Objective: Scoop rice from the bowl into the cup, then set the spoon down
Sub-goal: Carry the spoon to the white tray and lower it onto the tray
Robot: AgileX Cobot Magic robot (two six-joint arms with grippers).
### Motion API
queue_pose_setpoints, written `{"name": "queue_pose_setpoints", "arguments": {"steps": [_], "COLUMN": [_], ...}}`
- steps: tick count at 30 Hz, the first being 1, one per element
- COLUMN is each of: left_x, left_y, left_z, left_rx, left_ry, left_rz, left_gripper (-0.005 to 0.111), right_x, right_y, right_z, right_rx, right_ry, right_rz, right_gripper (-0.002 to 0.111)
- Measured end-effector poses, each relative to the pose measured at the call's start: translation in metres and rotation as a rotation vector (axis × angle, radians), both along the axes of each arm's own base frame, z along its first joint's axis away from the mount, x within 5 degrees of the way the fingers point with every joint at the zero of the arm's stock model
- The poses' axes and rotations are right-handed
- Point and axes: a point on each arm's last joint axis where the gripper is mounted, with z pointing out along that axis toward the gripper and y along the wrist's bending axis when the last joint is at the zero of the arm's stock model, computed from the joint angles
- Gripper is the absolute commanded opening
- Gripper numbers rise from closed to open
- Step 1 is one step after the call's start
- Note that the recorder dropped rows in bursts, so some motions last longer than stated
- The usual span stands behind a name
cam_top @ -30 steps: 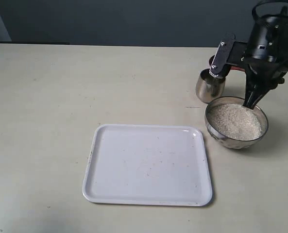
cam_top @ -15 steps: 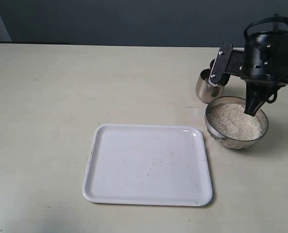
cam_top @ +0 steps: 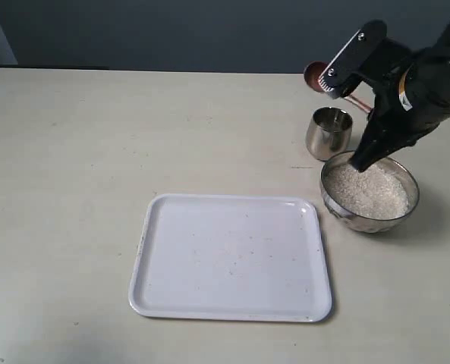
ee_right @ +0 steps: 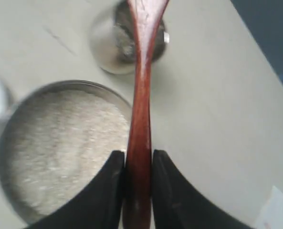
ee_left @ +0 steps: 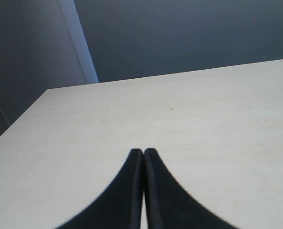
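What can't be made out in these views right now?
- The scooping end of the spoon: cut off by the right wrist view's edge and partly covered by the right arm in the exterior view, so any load is unknown.
- How full the cup is: blurred and crossed by the handle in the right wrist view.
- The left claw: outside the exterior view; the left wrist view shows only its shut tips.

I see the right gripper has swung over to a slant since a second ago. The glossy reddish-brown wooden spoon it clamps now has its head lifted up beyond the small shiny steel cup, whose rim is now uncovered.
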Motion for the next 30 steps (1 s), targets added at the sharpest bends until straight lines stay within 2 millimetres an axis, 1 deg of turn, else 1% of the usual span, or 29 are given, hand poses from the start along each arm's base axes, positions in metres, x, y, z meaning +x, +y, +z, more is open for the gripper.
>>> {"name": "queue_pose_setpoints", "arguments": {"steps": [4,6,9,13,16,19,21,27,30], "left_x": [0.0,0.0,0.0,0.0,0.0,0.0,0.0,0.0,0.0], "left_y": [0.0,0.0,0.0,0.0,0.0,0.0,0.0,0.0,0.0], "left_z": [0.0,0.0,0.0,0.0,0.0,0.0,0.0,0.0,0.0], "left_rx": [0.0,0.0,0.0,0.0,0.0,0.0,0.0,0.0,0.0], "left_ry": [0.0,0.0,0.0,0.0,0.0,0.0,0.0,0.0,0.0], "left_rz": [0.0,0.0,0.0,0.0,0.0,0.0,0.0,0.0,0.0], "left_gripper": [0.0,0.0,0.0,0.0,0.0,0.0,0.0,0.0,0.0], "right_x": [-0.022,-0.029,-0.035,-0.047,-0.057,-0.064,-0.065,-0.063,-0.062], "right_y": [0.025,0.035,0.046,0.06,0.071,0.082,0.087,0.093,0.094], "right_z": [-0.003,-0.007,-0.017,-0.035,-0.042,-0.046,-0.051,-0.081,-0.086], "right_rx": [0.081,0.099,0.1,0.082,0.071,0.076,0.076,0.028,0.021], "right_ry": [0.12,0.158,0.221,0.354,0.395,0.391,0.396,0.473,0.484], "right_rz": [0.112,0.153,0.191,0.231,0.272,0.322,0.334,0.317,0.314], "right_gripper": [-0.001,-0.001,-0.001,-0.001,-0.001,-0.001,-0.001,-0.001,0.001]}}
